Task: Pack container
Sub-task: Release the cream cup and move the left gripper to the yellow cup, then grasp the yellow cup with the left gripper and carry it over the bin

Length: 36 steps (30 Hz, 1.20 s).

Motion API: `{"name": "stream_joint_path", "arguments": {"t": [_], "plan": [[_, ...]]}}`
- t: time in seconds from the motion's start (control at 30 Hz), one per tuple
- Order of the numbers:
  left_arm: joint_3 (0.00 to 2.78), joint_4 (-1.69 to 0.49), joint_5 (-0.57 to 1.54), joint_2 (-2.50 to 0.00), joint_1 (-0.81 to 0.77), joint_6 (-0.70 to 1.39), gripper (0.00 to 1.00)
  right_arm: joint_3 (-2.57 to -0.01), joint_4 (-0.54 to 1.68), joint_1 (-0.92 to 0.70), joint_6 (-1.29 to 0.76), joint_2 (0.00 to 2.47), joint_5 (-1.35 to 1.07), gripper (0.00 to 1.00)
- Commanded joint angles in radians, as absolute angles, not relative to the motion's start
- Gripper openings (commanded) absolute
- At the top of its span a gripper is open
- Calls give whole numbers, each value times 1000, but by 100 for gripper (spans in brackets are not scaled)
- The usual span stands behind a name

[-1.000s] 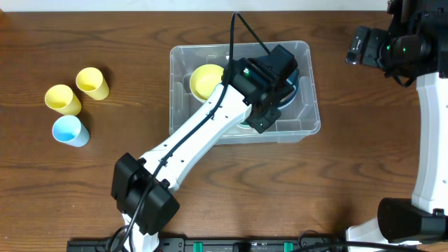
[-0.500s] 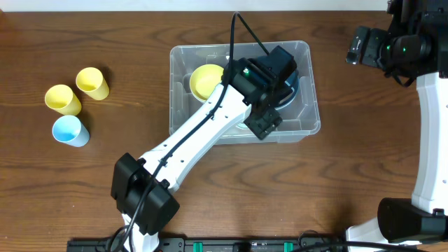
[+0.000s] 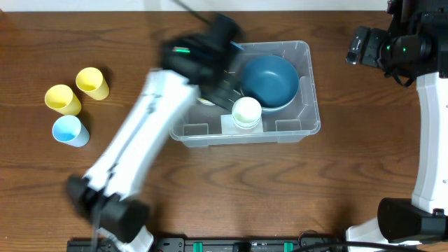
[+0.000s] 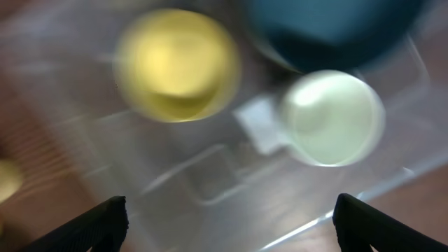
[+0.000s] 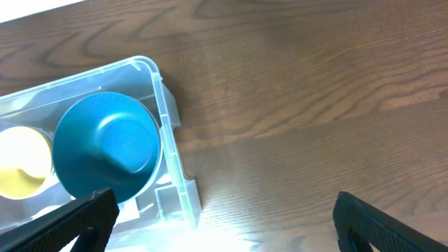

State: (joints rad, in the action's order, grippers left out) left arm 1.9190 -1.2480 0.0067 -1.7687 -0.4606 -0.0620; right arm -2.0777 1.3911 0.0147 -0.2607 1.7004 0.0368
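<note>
- We count one container (image 3: pixel 306 105), a clear plastic bin, standing at the middle of the worktop (image 3: pixel 364 161) close to its far edge.
- Inside it are three things: one dark blue bowl (image 3: pixel 270 80) at its right end, one white cup (image 3: pixel 246 112) by its near wall, and one yellow bowl (image 4: pixel 178 64) to the left.
- Outside it, near the worktop's left edge, stand three cups: two yellow cups (image 3: pixel 92 82) (image 3: pixel 61 99) and one light blue cup (image 3: pixel 70 131).
- From overhead, the blurred left arm (image 3: pixel 150 119) covers the container's left end and hides almost all of the yellow bowl.
- The left wrist view, also blurred, shows that bowl in full beside the white cup. The left gripper (image 4: pixel 231 220) has its fingers spread wide with nothing between them.
- The right wrist view shows the container's right end, with the blue bowl and part of the yellow bowl, but not the white cup. The right gripper (image 5: pixel 220 224) is also spread wide and empty, over bare wood.
</note>
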Motion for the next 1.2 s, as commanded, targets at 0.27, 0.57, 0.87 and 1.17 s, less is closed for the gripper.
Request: {"name": "stream_joint_path", "arguments": {"t": [0.27, 0.57, 0.87, 1.17], "plan": [[1934, -1236, -8, -1713, 16, 13, 94, -2077, 1392, 19, -276, 1694, 37, 99], [1934, -1125, -9, -1919, 165, 13, 94, -2077, 1392, 19, -276, 1694, 37, 99], [1934, -1093, -9, -2091, 214, -41, 94, -2077, 1392, 20, -276, 1694, 37, 99], [1934, -1048, -9, -2188, 214, -129, 93, -2077, 1392, 19, -276, 1694, 37, 99]]}}
